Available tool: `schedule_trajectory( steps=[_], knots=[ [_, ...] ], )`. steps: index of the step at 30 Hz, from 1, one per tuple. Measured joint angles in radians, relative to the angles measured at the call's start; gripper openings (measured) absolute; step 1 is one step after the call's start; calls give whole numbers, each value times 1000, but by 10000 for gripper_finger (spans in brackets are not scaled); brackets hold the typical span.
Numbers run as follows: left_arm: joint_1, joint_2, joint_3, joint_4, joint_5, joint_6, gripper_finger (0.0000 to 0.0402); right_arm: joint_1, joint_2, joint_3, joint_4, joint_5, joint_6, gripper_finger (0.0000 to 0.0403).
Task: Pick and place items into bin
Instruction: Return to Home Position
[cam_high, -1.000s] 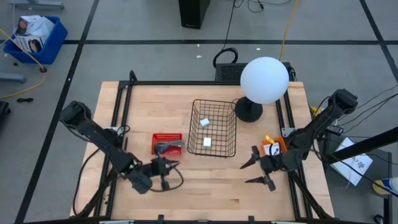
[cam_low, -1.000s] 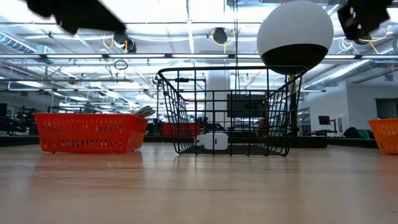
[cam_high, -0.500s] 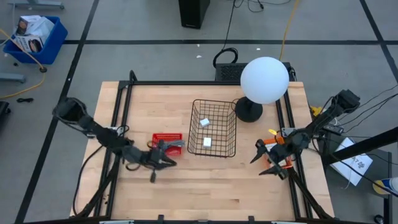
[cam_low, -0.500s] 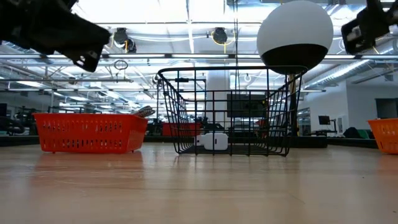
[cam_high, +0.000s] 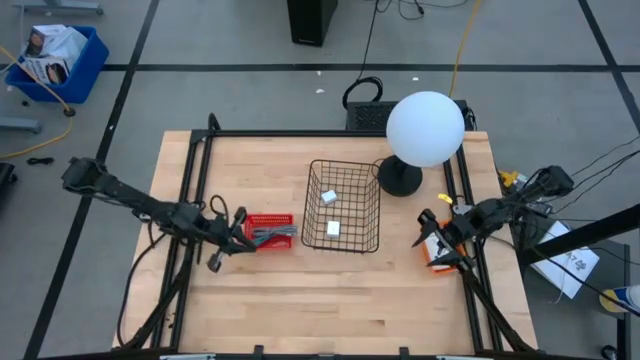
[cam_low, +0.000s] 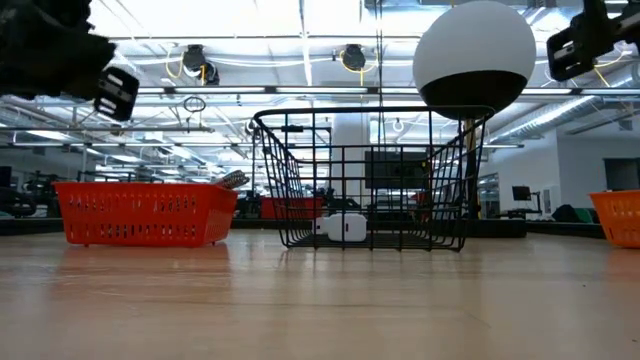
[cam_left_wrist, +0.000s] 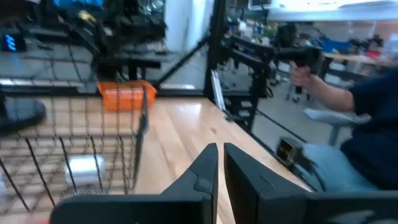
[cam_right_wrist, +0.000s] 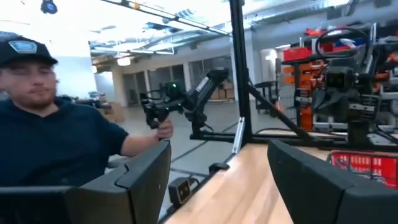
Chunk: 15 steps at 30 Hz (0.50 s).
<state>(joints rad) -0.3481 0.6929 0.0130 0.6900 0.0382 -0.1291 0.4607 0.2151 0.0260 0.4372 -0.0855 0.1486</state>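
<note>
A: Black wire, that's your basket (cam_high: 312, 200) at the middle of the desk (cam_high: 300, 300); two white blocks (cam_high: 333, 229) lie apart on its floor.
B: And the red basket (cam_high: 268, 217)?
A: Just left of it, holding a bundle of grey cable. Your left tool (cam_left_wrist: 220, 149) hangs beside it, fingers pressed together. Your right tool (cam_right_wrist: 219, 149) is spread wide over the small orange bin (cam_low: 618, 220) at the desk's right edge

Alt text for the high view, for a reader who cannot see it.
A black wire basket holding two white items sits centred on the table, a red basket to its left and a white globe lamp at its far-right corner. The left gripper, shut, is beside the red basket; the right gripper, open, is at the table's right edge.
</note>
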Motion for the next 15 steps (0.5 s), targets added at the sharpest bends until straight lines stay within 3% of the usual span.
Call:
schedule_trajectory(
  steps=[7, 10, 15],
  knots=[
    [0, -226, -4, -172, 47, 19, 31, -29, -211, 30, -241, -17, -6, 261],
    [0, -315, -3, -270, 43, 23, 31, -40, -210, 51, -380, -20, -21, 259],
    [0, -394, -3, -340, -43, 23, 31, -42, -203, 25, -355, -16, -82, 262]
  ],
)
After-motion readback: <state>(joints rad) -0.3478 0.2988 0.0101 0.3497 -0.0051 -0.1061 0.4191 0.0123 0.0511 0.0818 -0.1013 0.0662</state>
